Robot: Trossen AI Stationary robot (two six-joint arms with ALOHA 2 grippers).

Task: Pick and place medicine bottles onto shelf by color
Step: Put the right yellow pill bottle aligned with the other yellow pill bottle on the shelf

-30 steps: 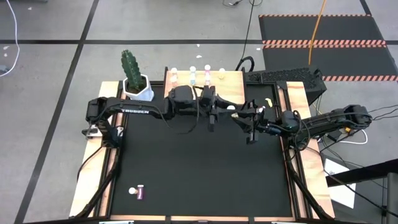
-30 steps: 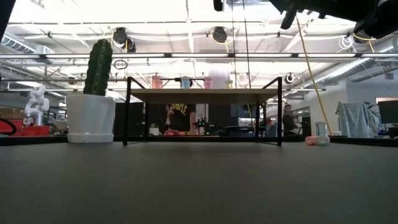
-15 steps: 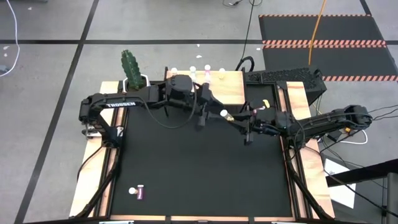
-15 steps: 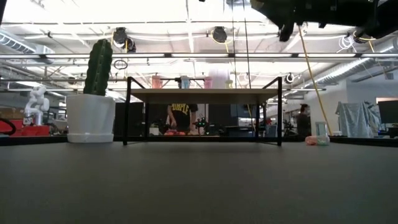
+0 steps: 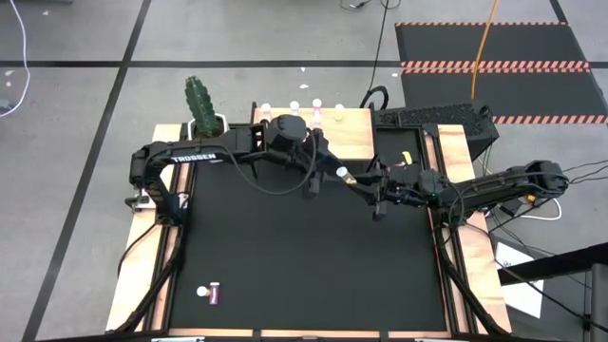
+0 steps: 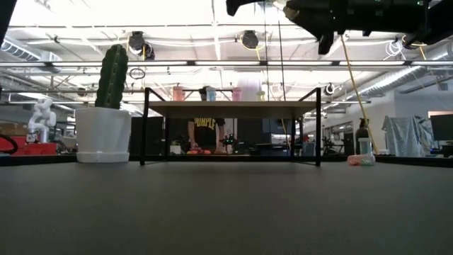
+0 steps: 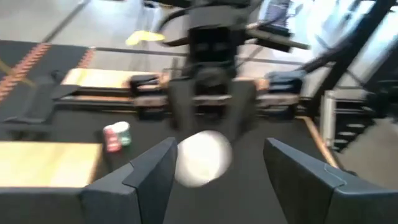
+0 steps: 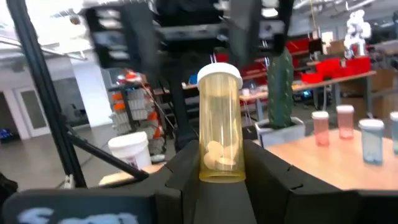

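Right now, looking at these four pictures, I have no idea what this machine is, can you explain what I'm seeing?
It is a robot with two dark arms working at a black table. One picture looks straight down, one looks level across the tabletop, and two come from cameras on the arms' wrists. The right gripper holds a yellow bottle with a white cap. The left gripper faces it with fingers apart. On the wooden shelf stand a few small bottles, beside a potted cactus. A purple bottle lies near the front.

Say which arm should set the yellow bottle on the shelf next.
Probably the left: it is reaching to take the yellow bottle from the right tool, beside the shelf. The left tool is open, holding nothing.
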